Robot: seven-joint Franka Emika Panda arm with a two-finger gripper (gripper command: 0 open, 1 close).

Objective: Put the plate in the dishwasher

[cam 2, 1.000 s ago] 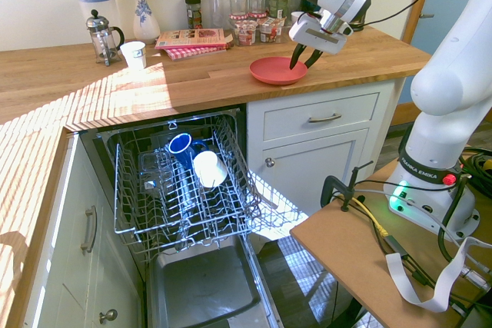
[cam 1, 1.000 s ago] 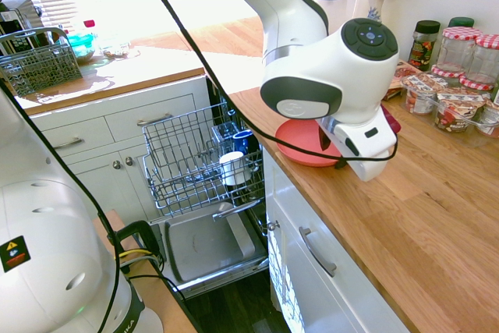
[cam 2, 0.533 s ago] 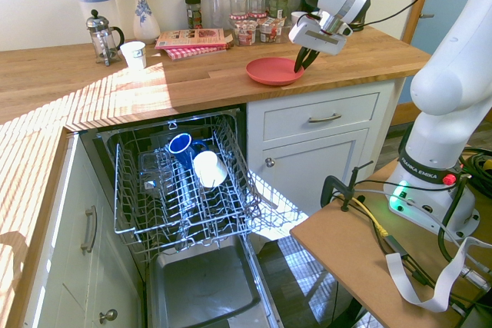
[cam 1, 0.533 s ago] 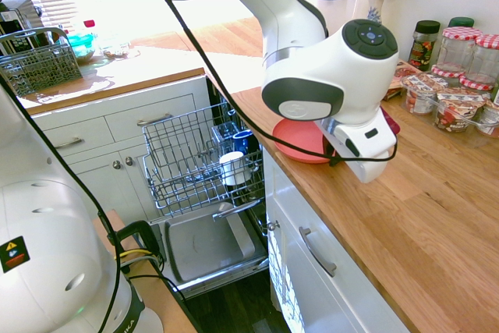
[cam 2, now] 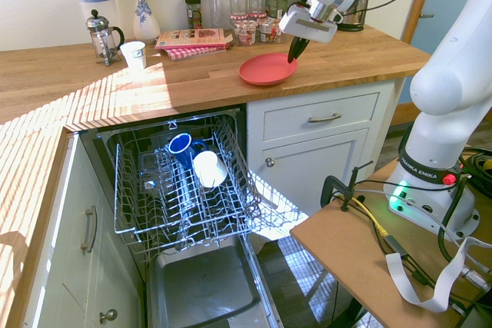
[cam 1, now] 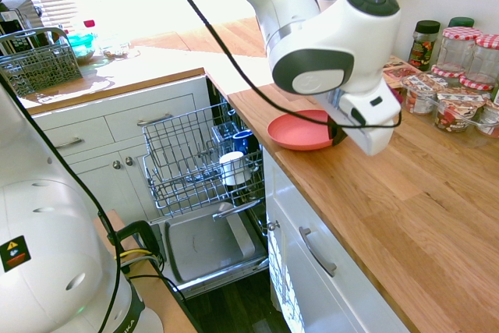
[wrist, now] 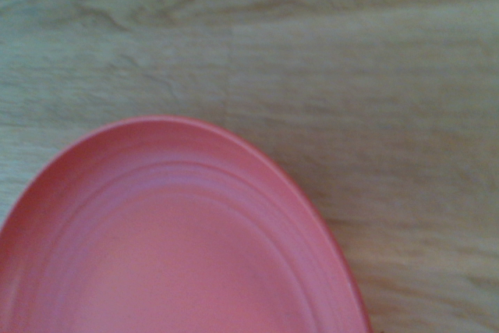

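The coral-red plate (cam 2: 265, 70) hangs just over the wooden counter (cam 2: 154, 82), lifted at its right side. My gripper (cam 2: 293, 56) is shut on that part of the rim; in the first exterior view the plate (cam 1: 299, 132) sticks out leftward from the gripper (cam 1: 337, 132). Close up, the plate (wrist: 171, 239) fills the lower left of the wrist view, with wood grain behind it. Below and left of the plate the dishwasher (cam 2: 204, 286) stands open, door down and its grey wire rack (cam 2: 127, 213) pulled out, as the first exterior view also shows for the dishwasher (cam 1: 204, 249).
A blue mug (cam 2: 181, 146) and a white mug (cam 2: 207, 168) sit in the rack. Jars (cam 2: 247, 27), a magazine (cam 2: 196, 37), a white cup (cam 2: 134, 54), a French press (cam 2: 101, 38) and a vase (cam 2: 145, 14) line the counter's back. A grey cutlery basket (cam 1: 35, 64) stands on the far counter.
The gripper has shut on the plate's rim. It has risen and carried the plate a little toward the dishwasher side of the counter.
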